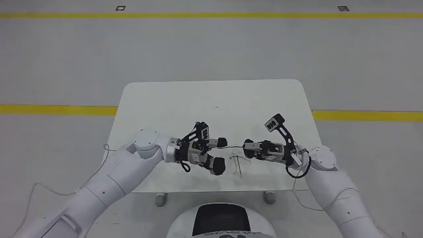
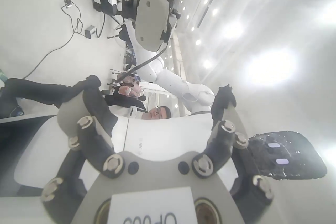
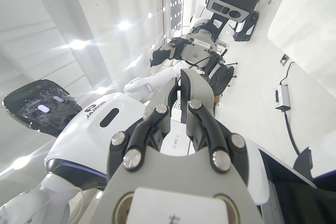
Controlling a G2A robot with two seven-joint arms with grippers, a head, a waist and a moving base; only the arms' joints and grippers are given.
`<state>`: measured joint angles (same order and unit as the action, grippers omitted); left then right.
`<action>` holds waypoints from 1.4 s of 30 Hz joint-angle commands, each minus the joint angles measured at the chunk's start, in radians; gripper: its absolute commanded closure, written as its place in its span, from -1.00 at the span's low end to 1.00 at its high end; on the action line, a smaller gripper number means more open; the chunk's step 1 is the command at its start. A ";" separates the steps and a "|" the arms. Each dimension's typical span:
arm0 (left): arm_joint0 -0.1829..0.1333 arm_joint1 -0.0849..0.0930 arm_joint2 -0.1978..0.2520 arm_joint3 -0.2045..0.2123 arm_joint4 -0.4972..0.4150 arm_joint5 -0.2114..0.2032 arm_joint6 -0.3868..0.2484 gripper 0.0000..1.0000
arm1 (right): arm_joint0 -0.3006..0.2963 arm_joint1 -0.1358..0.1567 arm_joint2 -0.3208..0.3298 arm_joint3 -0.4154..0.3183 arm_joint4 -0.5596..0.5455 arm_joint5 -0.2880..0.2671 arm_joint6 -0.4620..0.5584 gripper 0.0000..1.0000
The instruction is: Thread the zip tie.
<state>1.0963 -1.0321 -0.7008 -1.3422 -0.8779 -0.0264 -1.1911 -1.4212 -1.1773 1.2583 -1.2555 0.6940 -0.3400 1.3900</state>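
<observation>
Zip tie [image 1: 232, 147] — pinched by right gripper [image 1: 247, 148]; left gripper [image 1: 218, 152] spread (both above table [image 1: 165, 99]).

The surface [image 1: 211, 102] was white, the zip tie [image 1: 235, 147] black. The left end effector [image 2: 158, 86] and right end effector [image 3: 178, 78] were grey and black. Yellow lines [image 1: 198, 15] crossed the grey floor [image 1: 198, 53].

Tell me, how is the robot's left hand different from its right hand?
The left hand has its fingers spread wide apart; the right hand has its fingers pinched almost together. The right hand seems to pinch the thin zip tie; the left hand grips nothing. Both hover over the white table, tips facing each other.
</observation>
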 commanded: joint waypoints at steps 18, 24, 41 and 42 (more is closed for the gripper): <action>0.017 0.001 -0.004 -0.041 0.120 -0.005 0.209 -1.00 | -0.029 0.006 -0.026 -0.060 0.026 0.000 0.000 1.00; 0.022 0.002 -0.008 -0.051 0.131 -0.020 0.223 -1.00 | -0.024 0.007 -0.033 -0.056 0.026 0.000 0.000 1.00; 0.023 -0.007 -0.024 -0.028 0.103 -0.042 0.253 -1.00 | -0.003 0.000 -0.074 -0.041 0.028 0.000 -0.053 1.00; 0.023 -0.007 -0.024 -0.028 0.103 -0.042 0.253 -1.00 | -0.003 0.000 -0.074 -0.041 0.028 0.000 -0.053 1.00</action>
<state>1.1186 -1.0392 -0.7245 -1.3701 -0.7753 -0.0684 -0.9389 -1.4236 -1.1769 1.1841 -1.2958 0.7221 -0.3402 1.3366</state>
